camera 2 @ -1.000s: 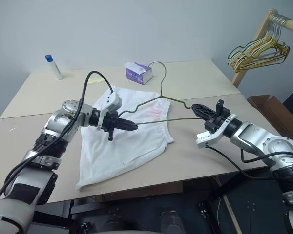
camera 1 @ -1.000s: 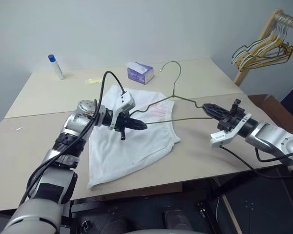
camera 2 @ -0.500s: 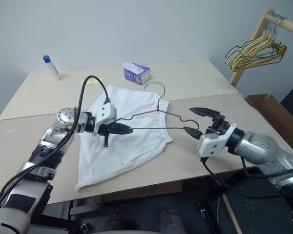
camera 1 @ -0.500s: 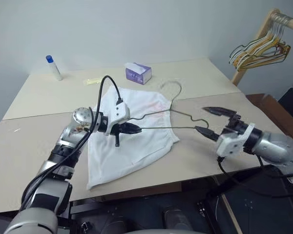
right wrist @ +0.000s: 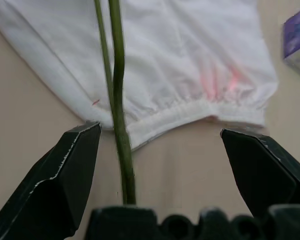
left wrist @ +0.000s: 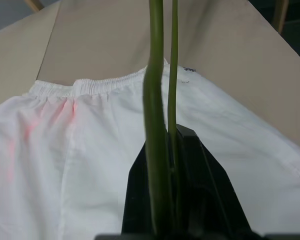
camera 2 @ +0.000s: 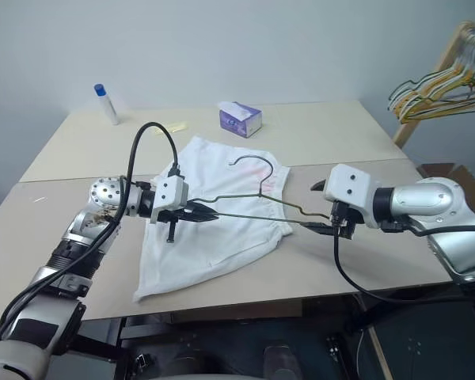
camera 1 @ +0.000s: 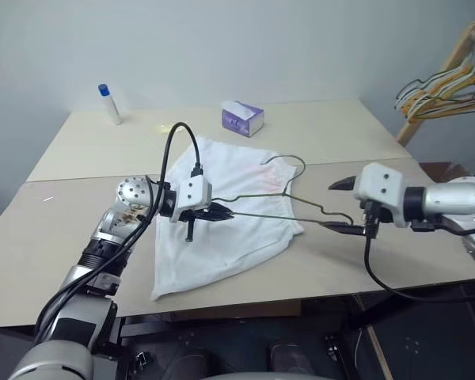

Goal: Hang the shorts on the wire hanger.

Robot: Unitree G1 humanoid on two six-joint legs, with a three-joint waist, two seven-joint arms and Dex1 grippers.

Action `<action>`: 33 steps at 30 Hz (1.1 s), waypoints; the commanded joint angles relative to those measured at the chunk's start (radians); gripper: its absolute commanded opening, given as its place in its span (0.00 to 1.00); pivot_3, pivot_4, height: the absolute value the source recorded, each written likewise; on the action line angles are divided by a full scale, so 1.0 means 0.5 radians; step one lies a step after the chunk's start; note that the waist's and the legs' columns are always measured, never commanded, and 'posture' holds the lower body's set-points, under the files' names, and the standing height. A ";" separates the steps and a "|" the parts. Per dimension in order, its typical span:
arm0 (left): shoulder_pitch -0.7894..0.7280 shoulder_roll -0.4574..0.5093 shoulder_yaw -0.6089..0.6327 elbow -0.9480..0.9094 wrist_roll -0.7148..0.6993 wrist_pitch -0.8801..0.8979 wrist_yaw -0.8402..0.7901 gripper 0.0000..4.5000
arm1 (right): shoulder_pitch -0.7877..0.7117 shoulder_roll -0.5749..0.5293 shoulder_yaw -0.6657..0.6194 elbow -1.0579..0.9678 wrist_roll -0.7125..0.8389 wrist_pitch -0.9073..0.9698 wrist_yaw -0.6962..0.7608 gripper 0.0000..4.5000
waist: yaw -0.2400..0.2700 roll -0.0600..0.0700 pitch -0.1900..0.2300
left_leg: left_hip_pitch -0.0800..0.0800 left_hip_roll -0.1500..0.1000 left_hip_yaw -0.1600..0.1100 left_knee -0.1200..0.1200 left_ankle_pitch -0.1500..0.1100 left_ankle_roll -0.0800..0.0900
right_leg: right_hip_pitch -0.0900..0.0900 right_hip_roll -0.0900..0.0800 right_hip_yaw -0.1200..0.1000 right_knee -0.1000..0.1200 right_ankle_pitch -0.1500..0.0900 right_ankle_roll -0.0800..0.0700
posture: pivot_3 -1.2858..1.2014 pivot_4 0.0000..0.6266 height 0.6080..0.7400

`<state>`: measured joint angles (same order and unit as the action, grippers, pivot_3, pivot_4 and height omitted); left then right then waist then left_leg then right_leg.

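Over crumpled soft shorts (camera 1: 229,222), thin wire hanger (camera 1: 289,207).

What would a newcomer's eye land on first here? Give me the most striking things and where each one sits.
The thin wire hanger stretches above the white shorts spread mid-table. The left gripper is shut on its left end, while the right gripper stands open around its right end. A bunch of coloured hangers hangs on a wooden rack at the far right.
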<state>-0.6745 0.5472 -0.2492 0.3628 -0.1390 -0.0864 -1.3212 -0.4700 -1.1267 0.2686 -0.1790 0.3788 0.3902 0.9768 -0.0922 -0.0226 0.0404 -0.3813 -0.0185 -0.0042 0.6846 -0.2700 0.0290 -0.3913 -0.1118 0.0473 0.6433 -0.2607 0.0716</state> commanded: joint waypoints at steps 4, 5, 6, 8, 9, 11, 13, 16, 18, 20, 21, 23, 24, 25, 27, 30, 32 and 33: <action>-0.011 0.013 0.055 -0.088 -0.036 0.008 0.008 0.00 | -0.131 0.110 0.049 0.044 -0.184 0.124 0.172 0.64 | 0.039 0.000 0.000 | -0.008 0.000 0.000 0.007 0.000 0.001 | -0.005 0.000 -0.001 0.001 0.001 0.001 | 0.48 0.00 1.00; -0.008 0.012 0.055 -0.093 -0.038 0.011 0.006 0.00 | -0.138 0.135 0.049 0.044 -0.203 0.134 0.180 0.56 | 0.043 0.000 0.000 | -0.008 0.000 0.001 0.010 -0.001 0.002 | -0.004 0.000 -0.001 0.001 0.001 0.001 | 0.48 0.00 1.00; -0.007 0.012 0.054 -0.095 -0.039 0.012 0.005 0.00 | -0.144 0.156 0.047 0.041 -0.220 0.145 0.193 0.47 | 0.046 0.000 0.000 | -0.008 0.000 0.001 0.012 -0.001 0.002 | -0.003 0.001 -0.002 0.002 0.001 0.001 | 0.48 0.00 1.00; -0.007 0.012 0.053 -0.099 -0.044 0.018 -0.004 0.00 | -0.155 0.196 0.042 0.036 -0.258 0.165 0.209 0.32 | 0.048 0.000 0.000 | -0.007 0.000 0.001 0.016 -0.002 0.003 | -0.001 0.002 -0.003 0.003 0.001 0.002 | 0.48 0.00 1.00; -0.007 0.012 0.052 -0.100 -0.046 0.019 -0.009 0.00 | -0.158 0.212 0.037 0.032 -0.273 0.173 0.218 0.23 | 0.049 0.000 0.000 | -0.007 0.000 0.001 0.016 -0.002 0.003 | 0.000 0.002 -0.003 0.003 0.001 0.002 | 0.48 0.00 1.00; -0.008 0.012 0.051 -0.103 -0.046 0.020 -0.014 0.00 | -0.160 0.238 0.023 0.023 -0.296 0.188 0.232 0.08 | 0.048 0.000 0.000 | -0.007 0.000 0.001 0.017 -0.002 0.003 | 0.000 0.002 -0.004 0.003 0.001 0.002 | 0.48 0.00 1.00; -0.009 0.013 0.049 -0.105 -0.046 0.025 -0.026 0.00 | -0.153 0.260 0.004 0.008 -0.312 0.188 0.244 0.01 | 0.048 0.000 0.000 | -0.008 0.000 0.000 0.018 -0.002 0.004 | 0.000 0.002 -0.004 0.003 0.001 0.002 | 0.48 0.00 1.00; -0.015 0.020 0.037 -0.110 -0.029 0.041 -0.040 0.00 | -0.138 0.275 -0.025 -0.015 -0.323 0.195 0.249 0.01 | 0.048 0.000 0.000 | -0.008 0.000 0.001 0.018 -0.002 0.004 | 0.000 0.002 -0.004 0.003 0.001 0.002 | 0.48 0.00 1.00; -0.030 0.022 0.034 -0.094 -0.031 0.083 -0.060 0.00 | -0.101 0.271 -0.065 -0.042 -0.301 0.210 0.255 0.01 | 0.048 0.000 0.000 | -0.007 0.000 0.000 0.018 -0.002 0.004 | 0.001 0.002 -0.004 0.003 0.001 0.002 | 0.47 0.00 1.00; -0.063 0.016 0.059 -0.048 -0.064 0.112 -0.090 0.13 | -0.036 0.256 -0.118 -0.062 -0.277 0.219 0.255 0.00 | 0.050 0.000 0.000 | -0.007 0.000 0.000 0.018 -0.002 0.004 | 0.001 0.003 -0.005 0.003 0.001 0.002 | 0.47 0.00 1.00; -0.085 0.011 0.084 -0.012 -0.083 0.119 -0.097 0.17 | 0.012 0.243 -0.153 -0.075 -0.263 0.222 0.255 0.00 | 0.052 0.000 0.000 | -0.008 0.000 0.000 0.018 -0.002 0.004 | 0.001 0.003 -0.005 0.002 0.001 0.002 | 0.47 0.00 1.00; -0.133 0.001 0.144 0.068 -0.104 0.096 -0.054 0.32 | 0.145 0.209 -0.252 -0.120 -0.216 0.246 0.255 0.00 | 0.064 0.000 0.000 | -0.009 -0.001 -0.001 0.019 -0.002 0.004 | 0.001 0.002 -0.006 0.002 0.001 0.002 | 0.47 0.00 1.00; -0.145 -0.001 0.169 0.081 -0.118 0.090 -0.041 0.39 | 0.212 0.197 -0.305 -0.148 -0.198 0.247 0.253 0.00 | 0.065 0.000 0.000 | -0.009 -0.001 -0.001 0.020 -0.002 0.004 | 0.002 0.003 -0.007 0.001 0.001 0.002 | 0.47 0.00 1.00; -0.157 0.000 0.200 0.079 -0.150 0.113 -0.043 0.46 | 0.292 0.181 -0.368 -0.180 -0.168 0.265 0.252 0.00 | 0.068 0.000 0.000 | -0.009 -0.001 -0.001 0.020 -0.002 0.004 | 0.002 0.002 -0.007 0.001 0.001 0.002 | 0.47 0.00 1.00; -0.158 0.008 0.258 0.036 -0.219 0.192 -0.048 0.60 | 0.461 0.160 -0.509 -0.240 -0.107 0.331 0.235 0.00 | 0.071 0.000 0.000 | -0.009 -0.001 -0.001 0.019 -0.003 0.004 | 0.002 0.003 -0.007 0.001 0.001 0.002 | 0.47 0.00 1.00; -0.118 0.034 0.326 -0.044 -0.296 0.319 -0.032 0.81 | 0.720 0.181 -0.756 -0.235 -0.021 0.506 0.147 0.00 | 0.076 0.000 0.000 | -0.008 0.000 -0.001 0.019 -0.003 0.004 | 0.004 0.003 -0.007 0.001 0.001 0.002 | 0.47 0.00 1.00; -0.087 0.041 0.345 -0.092 -0.297 0.394 0.028 0.95 | 0.798 0.229 -0.870 -0.193 0.042 0.623 0.081 0.00 | 0.072 0.000 0.000 | -0.005 0.000 -0.001 0.020 -0.003 0.004 | 0.005 0.003 -0.005 0.002 0.001 0.002 | 0.47 0.00 1.00; -0.071 0.041 0.356 -0.121 -0.312 0.459 0.057 0.99 | 0.812 0.267 -0.921 -0.156 0.081 0.703 0.035 0.00 | 0.068 0.000 -0.001 | -0.003 0.000 0.000 0.019 -0.003 0.004 | 0.007 0.003 -0.004 0.002 0.001 0.002 | 0.47 0.00 1.00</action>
<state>-0.7066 0.5641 -0.0926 0.3432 -0.2772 0.1085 -1.3166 -0.0531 -1.0017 -0.1220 -0.2590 0.3825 0.6959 1.0241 -0.0583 -0.0224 0.0401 -0.3817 -0.0182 -0.0042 0.6943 -0.2714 0.0312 -0.3873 -0.1103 0.0456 0.6448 -0.2601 0.0727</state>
